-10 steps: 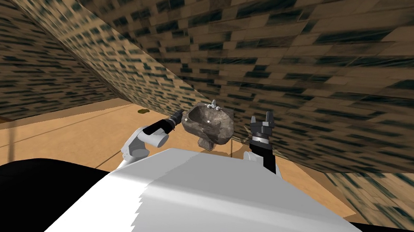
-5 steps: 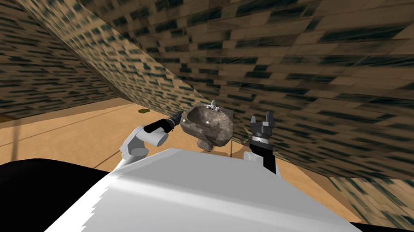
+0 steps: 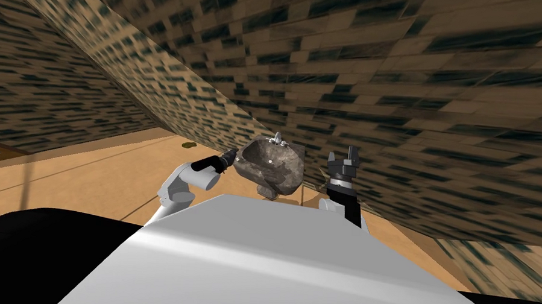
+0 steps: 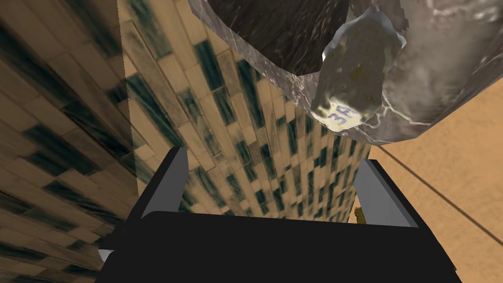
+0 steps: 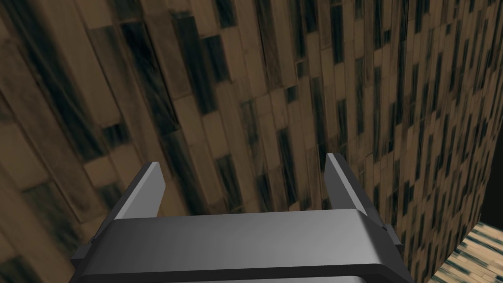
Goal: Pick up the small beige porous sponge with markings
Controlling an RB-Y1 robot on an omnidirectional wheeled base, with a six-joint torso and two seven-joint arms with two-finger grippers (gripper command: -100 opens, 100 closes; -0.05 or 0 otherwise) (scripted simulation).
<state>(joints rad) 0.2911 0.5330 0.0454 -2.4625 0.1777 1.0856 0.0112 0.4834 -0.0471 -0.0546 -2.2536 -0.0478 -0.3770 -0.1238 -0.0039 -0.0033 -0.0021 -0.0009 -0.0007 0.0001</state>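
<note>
Beige marked sponge [image 4: 356, 73] sitting on the stone sink [image 4: 442, 64] just ahead of the left gripper [image 4: 272, 156], spread wide and empty, probably handling light and squashy, inviting a gentle pinch across its narrower sides; right gripper [image 5: 243, 162] likewise gaping.

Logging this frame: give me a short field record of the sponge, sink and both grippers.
sponge: pale, porous, blue markings, lying on the sink
sink: mottled stone-look basin on the tiled wall
left gripper: jaws open, short of the sponge, nothing held
right gripper: jaws open, raised beside the sink, facing the tiled wall
grasp: not yet made
</note>
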